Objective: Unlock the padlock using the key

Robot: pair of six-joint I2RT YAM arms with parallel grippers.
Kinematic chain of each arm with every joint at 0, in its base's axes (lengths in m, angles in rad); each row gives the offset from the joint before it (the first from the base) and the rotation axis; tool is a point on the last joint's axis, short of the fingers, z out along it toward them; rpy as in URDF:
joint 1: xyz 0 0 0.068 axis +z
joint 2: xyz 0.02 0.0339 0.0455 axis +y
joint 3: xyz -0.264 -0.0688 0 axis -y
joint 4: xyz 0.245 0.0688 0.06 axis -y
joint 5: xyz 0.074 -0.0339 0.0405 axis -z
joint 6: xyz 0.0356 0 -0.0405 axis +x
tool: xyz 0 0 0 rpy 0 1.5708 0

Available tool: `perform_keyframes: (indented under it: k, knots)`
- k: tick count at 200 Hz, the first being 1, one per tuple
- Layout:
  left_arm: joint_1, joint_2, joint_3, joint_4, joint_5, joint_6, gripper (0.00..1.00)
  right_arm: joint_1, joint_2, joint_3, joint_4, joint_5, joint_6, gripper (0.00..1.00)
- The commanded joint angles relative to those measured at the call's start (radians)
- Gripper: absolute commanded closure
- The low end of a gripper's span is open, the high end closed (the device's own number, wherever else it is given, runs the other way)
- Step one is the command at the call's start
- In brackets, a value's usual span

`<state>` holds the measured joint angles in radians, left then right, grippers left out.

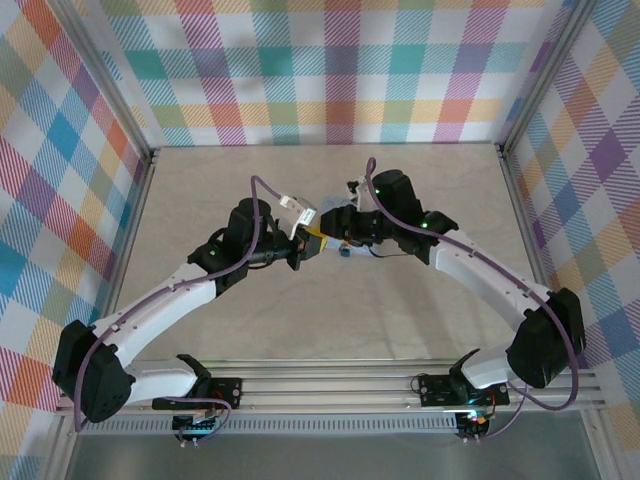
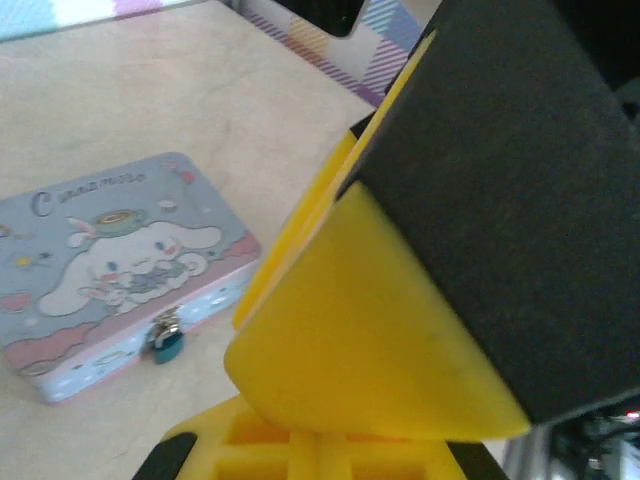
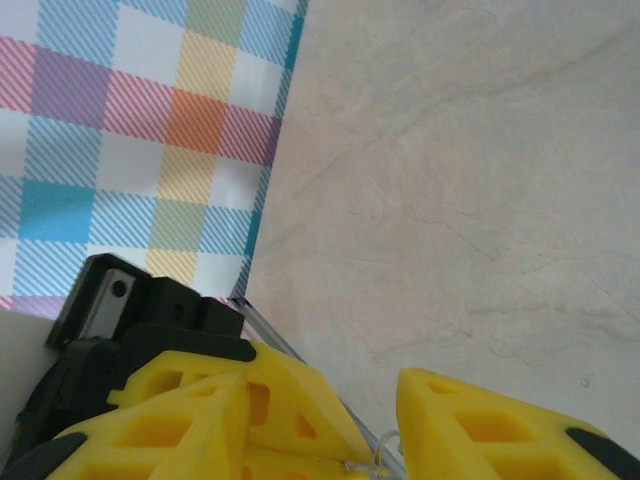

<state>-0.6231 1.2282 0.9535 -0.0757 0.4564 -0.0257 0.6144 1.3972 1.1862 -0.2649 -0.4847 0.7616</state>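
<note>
Where the two arms meet over the middle of the table [image 1: 250, 180], the left gripper [image 1: 303, 247] and the right gripper [image 1: 345, 238] hang just beside each other, tips nearly touching in the overhead view. At the lower left of the left wrist view a pale blue cartoon tin [image 2: 110, 270] lies flat on the table, and the small padlock [image 2: 165, 342] hangs from the clasp on its front edge, shackle shut. A big yellow and black finger [image 2: 400, 300] crowds the right of that frame, and the left pincer stands shut. Along the bottom of the right wrist view the yellow fingers [image 3: 480, 430] show a gap with a thin pale loop [image 3: 378, 452] in it; whether they clamp anything I cannot tell. A plaid wall [image 3: 150, 130] fills the upper left there.
</note>
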Motion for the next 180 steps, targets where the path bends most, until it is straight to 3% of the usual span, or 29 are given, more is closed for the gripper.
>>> perform_keyframes:
  k: [1,31,65,127,180]
  knots:
    - [0.054,0.012,0.040,0.039,0.180,-0.057,1.00,-0.061,-0.091,-0.039,0.105,-0.100,-0.060,0.57]
    - [0.114,0.037,0.069,0.037,0.364,-0.098,1.00,-0.115,-0.137,-0.065,0.188,-0.278,-0.140,0.59]
    - [0.133,0.058,0.128,0.009,0.496,-0.109,1.00,-0.130,-0.139,-0.057,0.196,-0.443,-0.228,0.61]
    - [0.139,0.091,0.211,-0.049,0.632,-0.115,1.00,-0.151,-0.142,-0.081,0.242,-0.517,-0.266,0.65]
    - [0.138,0.106,0.230,-0.093,0.648,-0.091,1.00,-0.151,-0.128,-0.088,0.267,-0.536,-0.255,0.64]
